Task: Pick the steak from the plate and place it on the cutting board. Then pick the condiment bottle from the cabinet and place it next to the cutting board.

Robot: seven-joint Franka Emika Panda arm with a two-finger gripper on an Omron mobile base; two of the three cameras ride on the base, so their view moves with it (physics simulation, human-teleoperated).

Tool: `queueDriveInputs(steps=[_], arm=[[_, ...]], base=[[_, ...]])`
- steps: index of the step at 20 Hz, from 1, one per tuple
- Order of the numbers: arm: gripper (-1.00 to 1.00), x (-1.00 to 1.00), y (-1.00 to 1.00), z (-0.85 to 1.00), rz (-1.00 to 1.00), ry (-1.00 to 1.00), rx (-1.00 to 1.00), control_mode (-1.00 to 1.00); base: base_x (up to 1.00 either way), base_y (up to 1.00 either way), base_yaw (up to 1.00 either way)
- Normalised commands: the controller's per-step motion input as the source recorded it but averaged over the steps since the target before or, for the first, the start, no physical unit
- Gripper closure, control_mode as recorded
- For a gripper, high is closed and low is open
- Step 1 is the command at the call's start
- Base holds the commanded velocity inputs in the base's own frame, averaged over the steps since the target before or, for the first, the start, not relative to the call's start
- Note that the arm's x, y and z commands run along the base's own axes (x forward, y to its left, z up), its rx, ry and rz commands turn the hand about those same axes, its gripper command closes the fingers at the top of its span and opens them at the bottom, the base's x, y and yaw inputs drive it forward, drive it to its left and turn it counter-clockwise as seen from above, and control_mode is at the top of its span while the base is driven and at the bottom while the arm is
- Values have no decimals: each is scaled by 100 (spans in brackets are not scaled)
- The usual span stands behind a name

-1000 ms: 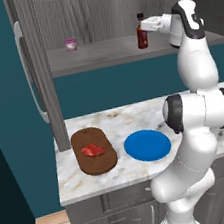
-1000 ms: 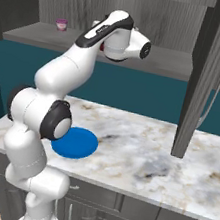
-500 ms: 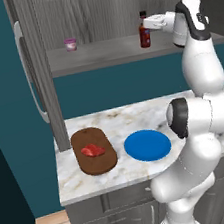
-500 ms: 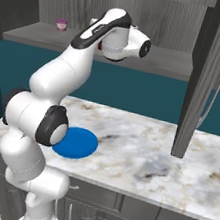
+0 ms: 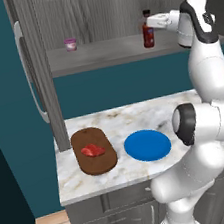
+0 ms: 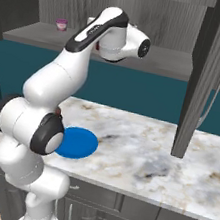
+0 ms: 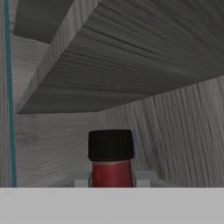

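The steak point(image 5: 92, 150) already lies on the cutting board point(image 5: 94, 151) beside the bare blue plate point(image 5: 147, 145) on the bench point(image 5: 135, 118), so the bottle step is in hand. The condiment bottle point(image 5: 147, 29) is held upright, lifted off the cabinet point(image 5: 100, 52) shelf, the gripper point(image 5: 153, 24) level at its neck, the black cap centred in the hand view, already in a neck grasp; the jaws are clenched.

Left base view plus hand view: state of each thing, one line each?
steak: lying on the cutting board, off the plate.
plate: bare, on the counter beside the board.
condiment bottle: upright in the gripper, lifted off the cabinet shelf, capped.
end effector: at the bottle's neck; closed on it.
pink-lidded cup: upright, far along the shelf.
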Motion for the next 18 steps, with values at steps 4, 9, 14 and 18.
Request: queueDriveInputs(steps=[4, 9, 14, 18], arm=[[100, -35, 0, 0, 0, 0, 0, -100], [100, -40, 0, 0, 0, 0, 0, -100], [100, -39, 0, 0, 0, 0, 0, -100], [100, -39, 0, 0, 0, 0, 0, -100]], base=[[0, 0, 0], [0, 0, 0], [0, 0, 0], [0, 0, 0]])
